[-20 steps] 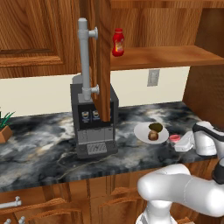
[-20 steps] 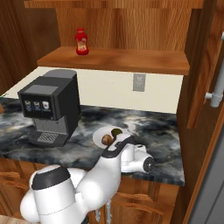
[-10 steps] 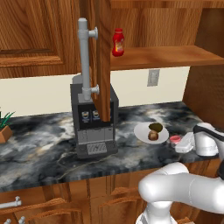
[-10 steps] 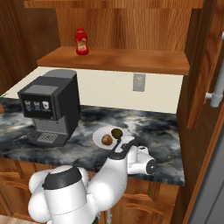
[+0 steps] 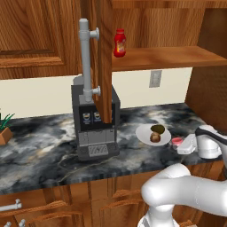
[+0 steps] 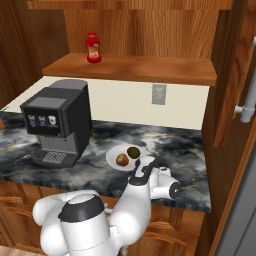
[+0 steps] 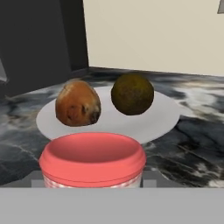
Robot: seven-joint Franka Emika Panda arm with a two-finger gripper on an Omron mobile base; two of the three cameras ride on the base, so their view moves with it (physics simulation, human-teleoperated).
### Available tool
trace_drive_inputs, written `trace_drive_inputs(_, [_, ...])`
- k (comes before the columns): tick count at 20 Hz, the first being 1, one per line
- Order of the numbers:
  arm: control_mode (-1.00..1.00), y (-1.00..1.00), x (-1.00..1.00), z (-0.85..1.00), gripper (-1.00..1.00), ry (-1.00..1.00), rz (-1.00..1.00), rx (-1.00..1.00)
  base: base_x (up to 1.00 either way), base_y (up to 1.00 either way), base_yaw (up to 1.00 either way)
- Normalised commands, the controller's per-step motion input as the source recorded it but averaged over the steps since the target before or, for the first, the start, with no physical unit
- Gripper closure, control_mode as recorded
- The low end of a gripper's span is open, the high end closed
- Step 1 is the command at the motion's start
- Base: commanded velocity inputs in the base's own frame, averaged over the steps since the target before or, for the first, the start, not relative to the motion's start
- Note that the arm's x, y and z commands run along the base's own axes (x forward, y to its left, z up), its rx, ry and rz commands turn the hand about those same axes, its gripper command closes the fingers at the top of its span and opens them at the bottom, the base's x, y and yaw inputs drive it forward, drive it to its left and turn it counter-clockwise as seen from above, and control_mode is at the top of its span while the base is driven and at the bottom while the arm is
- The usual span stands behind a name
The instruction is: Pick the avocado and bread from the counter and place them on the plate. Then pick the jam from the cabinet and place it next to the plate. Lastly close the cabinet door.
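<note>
Jam (image 7: 92,159) sits low over the tabletop (image 5: 48,150), just beside the plate (image 7: 162,118) on the side nearest the robot, with its pink-red lid right at the bottom of the hand view. The gripper (image 5: 182,144) is closed as far as the jar allows and seems to have the jar between its fingers, though the fingertips are hidden behind it; whether the jar's base already touches the marble I cannot tell.

On the plate lie the bread (image 7: 78,103) and the avocado (image 7: 132,93), side by side and barely apart, both close to the middle.

Several things could go wrong from here. If the jaws let go while the jar hangs above the surface, it may drop, tip and roll, since it is squat but small. If the hand pushes forward before releasing, the jar could ride up on the plate's rim or nudge the plate, and either round lump could roll off. A sideways pull-out might drag the jar along.

The cabinet door (image 5: 104,57) stands open, edge-on in front of the coffee machine (image 5: 95,126), its bar handle (image 5: 85,62) facing outward. Swinging the arm up towards it from so low risks clipping the machine or the shelf (image 5: 168,56) with the red bottle (image 5: 119,43).
</note>
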Motion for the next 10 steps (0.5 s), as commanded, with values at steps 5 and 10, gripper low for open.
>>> trace_drive_inputs(5, [-1.0, 0.0, 0.08, -0.23, 1.0, 0.0, 0.0, -0.01, 0.0, 0.0, 0.0])
trace_drive_inputs(10, [-1.0, 0.0, 0.07, -0.26, 1.0, 0.0, 0.0, -0.03, 0.0, 0.0, 0.0])
